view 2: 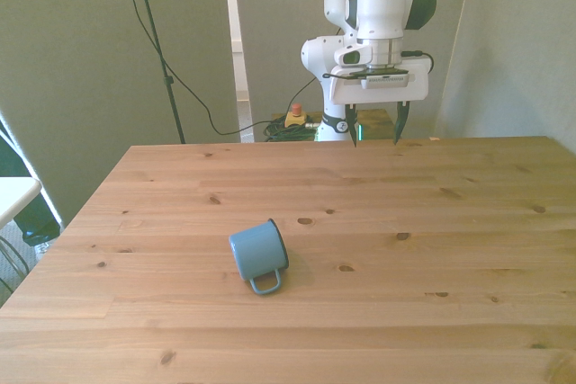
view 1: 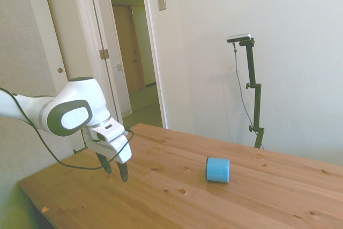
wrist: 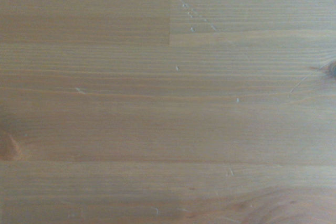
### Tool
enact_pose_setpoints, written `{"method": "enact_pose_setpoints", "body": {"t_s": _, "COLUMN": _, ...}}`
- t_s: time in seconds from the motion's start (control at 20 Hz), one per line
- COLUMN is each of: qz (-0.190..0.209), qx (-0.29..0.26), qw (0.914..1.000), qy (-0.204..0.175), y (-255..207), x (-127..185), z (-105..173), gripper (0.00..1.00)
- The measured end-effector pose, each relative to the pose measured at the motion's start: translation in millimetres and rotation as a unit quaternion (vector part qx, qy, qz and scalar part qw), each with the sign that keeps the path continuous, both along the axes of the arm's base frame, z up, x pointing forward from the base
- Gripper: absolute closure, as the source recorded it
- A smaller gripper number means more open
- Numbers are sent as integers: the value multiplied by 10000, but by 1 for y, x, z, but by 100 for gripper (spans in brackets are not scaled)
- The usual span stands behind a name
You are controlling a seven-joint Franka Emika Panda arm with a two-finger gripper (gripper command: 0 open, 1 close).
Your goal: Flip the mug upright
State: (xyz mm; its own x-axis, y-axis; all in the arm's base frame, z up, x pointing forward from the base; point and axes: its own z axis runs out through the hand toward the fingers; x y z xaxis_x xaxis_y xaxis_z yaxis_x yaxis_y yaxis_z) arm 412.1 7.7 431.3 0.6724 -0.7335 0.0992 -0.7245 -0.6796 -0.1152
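Mug (view 2: 258,254) being seen lying on side, front view lower centre, handle toward camera. End effector (view 2: 375,133) being held open, upper right, well apart above tabletop (view 2: 468,249).
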Motion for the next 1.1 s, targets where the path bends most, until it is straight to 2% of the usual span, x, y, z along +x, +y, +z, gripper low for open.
{"method": "enact_pose_setpoints", "body": {"t_s": 0.2, "qz": 49, "qx": -96, "qw": 9999, "qy": 8, "y": -5, "x": 3, "z": -2, "gripper": 0}}
{"method": "enact_pose_setpoints", "body": {"t_s": 0.35, "qz": -80, "qx": -201, "qw": 9997, "qy": -100, "y": -25, "x": 18, "z": -5, "gripper": 0}}
{"method": "enact_pose_setpoints", "body": {"t_s": 0.55, "qz": -376, "qx": -304, "qw": 9986, "qy": -204, "y": -68, "x": 54, "z": -11, "gripper": 0}}
{"method": "enact_pose_setpoints", "body": {"t_s": 0.75, "qz": -647, "qx": -461, "qw": 9963, "qy": -335, "y": -108, "x": 97, "z": 0, "gripper": 0}}
{"method": "enact_pose_setpoints", "body": {"t_s": 0.9, "qz": -817, "qx": -597, "qw": 9939, "qy": -448, "y": -116, "x": 126, "z": 14, "gripper": 0}}
{"method": "enact_pose_setpoints", "body": {"t_s": 0.95, "qz": -913, "qx": -627, "qw": 9927, "qy": -475, "y": -115, "x": 144, "z": 24, "gripper": 0}}
{"method": "enact_pose_setpoints", "body": {"t_s": 1.1, "qz": -888, "qx": -755, "qw": 9919, "qy": -497, "y": -114, "x": 148, "z": 23, "gripper": 0}}
